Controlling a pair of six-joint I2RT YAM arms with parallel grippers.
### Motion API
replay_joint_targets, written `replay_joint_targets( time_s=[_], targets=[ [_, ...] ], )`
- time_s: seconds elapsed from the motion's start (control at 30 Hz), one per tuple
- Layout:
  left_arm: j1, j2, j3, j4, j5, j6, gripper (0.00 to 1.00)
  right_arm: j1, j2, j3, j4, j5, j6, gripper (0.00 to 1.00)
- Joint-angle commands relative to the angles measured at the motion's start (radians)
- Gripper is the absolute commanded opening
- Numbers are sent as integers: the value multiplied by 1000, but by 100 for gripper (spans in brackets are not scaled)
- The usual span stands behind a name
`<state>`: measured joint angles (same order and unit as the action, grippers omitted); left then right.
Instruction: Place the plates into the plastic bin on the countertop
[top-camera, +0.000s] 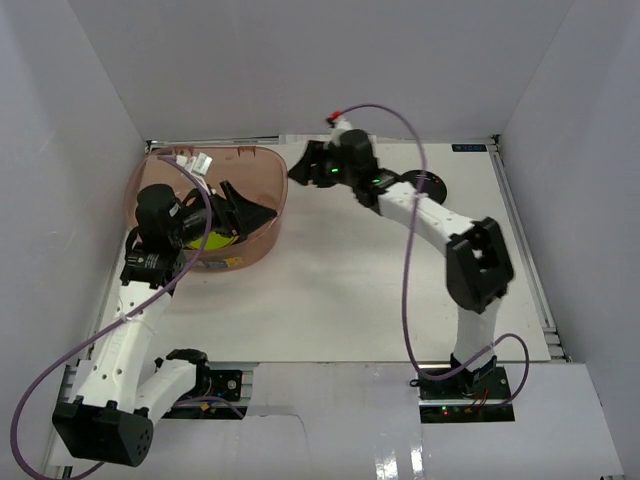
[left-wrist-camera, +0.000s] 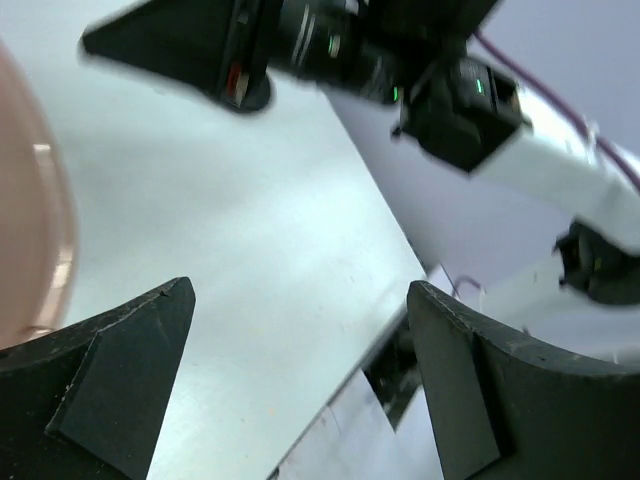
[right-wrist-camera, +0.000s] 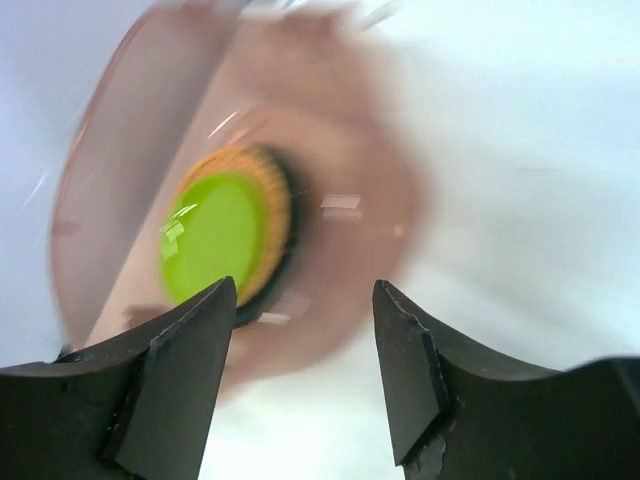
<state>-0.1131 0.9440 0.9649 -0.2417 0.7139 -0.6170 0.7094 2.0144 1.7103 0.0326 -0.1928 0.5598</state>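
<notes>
Left gripper (top-camera: 248, 208) is hanging over the plastic bin (top-camera: 262, 160) and right gripper (right-wrist-camera: 305, 290) is hovering beside its rim, both spread wide and gripping nothing, lime green plate (right-wrist-camera: 215, 235) sitting stacked inside.

L tool (left-wrist-camera: 300, 300) spread, R tool (right-wrist-camera: 305, 295) spread

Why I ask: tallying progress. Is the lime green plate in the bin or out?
In: the right wrist view shows the lime green plate lying on an orange plate inside the plastic bin.
</notes>
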Motion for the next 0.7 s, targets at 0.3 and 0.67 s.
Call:
replay_joint_targets(
  time_s=[0.3,0.67],
  targets=[
    [-333,-162,-209,134,173,151,98,-666,-261,-656,208,279,3,64],
    [-349,-41,-287,212,142,217,98,-804,55,-523,260,47,129,48]
  ],
)
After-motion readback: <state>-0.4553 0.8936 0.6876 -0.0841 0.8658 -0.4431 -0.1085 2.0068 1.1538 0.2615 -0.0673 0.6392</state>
